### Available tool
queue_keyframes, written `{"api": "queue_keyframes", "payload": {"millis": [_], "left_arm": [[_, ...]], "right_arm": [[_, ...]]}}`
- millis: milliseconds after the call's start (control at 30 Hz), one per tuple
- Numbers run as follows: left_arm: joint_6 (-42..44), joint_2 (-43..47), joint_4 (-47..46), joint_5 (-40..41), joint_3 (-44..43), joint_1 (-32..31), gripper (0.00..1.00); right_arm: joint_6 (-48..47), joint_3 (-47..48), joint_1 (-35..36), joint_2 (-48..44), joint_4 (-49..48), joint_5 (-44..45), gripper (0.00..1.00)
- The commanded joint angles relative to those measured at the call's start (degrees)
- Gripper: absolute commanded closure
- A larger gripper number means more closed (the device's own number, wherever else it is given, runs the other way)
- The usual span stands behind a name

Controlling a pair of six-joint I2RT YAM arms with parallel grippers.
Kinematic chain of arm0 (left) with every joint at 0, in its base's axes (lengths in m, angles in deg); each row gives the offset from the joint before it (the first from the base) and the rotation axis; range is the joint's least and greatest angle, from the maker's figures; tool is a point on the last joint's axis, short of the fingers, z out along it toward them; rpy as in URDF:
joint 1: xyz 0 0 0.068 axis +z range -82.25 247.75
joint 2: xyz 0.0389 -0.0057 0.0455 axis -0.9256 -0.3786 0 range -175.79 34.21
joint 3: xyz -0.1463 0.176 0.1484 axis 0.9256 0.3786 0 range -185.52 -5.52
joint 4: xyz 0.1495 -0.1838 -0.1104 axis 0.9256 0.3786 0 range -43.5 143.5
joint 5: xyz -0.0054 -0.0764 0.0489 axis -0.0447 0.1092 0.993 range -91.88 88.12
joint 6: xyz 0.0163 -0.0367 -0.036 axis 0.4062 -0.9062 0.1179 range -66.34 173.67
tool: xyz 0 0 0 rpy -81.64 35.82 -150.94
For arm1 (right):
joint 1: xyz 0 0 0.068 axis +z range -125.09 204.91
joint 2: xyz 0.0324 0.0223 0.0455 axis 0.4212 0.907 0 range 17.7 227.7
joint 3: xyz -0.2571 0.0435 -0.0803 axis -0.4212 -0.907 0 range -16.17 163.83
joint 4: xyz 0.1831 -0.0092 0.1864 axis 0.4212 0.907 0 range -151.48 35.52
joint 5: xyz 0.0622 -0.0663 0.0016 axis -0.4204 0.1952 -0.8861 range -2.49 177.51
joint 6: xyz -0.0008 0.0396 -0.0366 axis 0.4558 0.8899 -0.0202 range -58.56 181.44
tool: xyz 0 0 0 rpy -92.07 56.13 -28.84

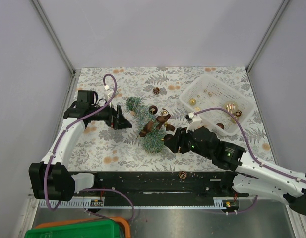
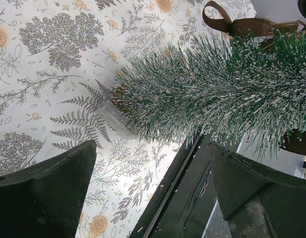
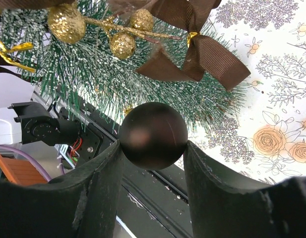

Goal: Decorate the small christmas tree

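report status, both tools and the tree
Left tool open, empty, facing the small christmas tree. Right tool shut on a dark brown bauble, at the branches. Brown bow and gold baubles already on the tree; nothing in the way.

My top view sits above and behind the arm bases (image 1: 51, 181), looking down and away across the whole worktop (image 1: 118, 151). The left wrist view peers out through the left gripper (image 2: 153, 148) from the left, the right wrist view through the right gripper (image 3: 153, 144) from the near right, both very close. All three share the small christmas tree (image 1: 141, 115).
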Motion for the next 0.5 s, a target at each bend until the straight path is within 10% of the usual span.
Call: {"api": "queue_keyframes", "payload": {"millis": [0,467], "left_arm": [[0.6,0.7,-2.0,-1.0,0.4,-0.1,0.01],[0.6,1.2,-1.3,-0.5,-0.1,-0.1,0.01]], "right_arm": [[0.2,0.1,1.3,-0.7,-3.2,4.1,0.73],[-2.0,-0.5,1.6,-4.2,0.3,10.2,0.73]]}}
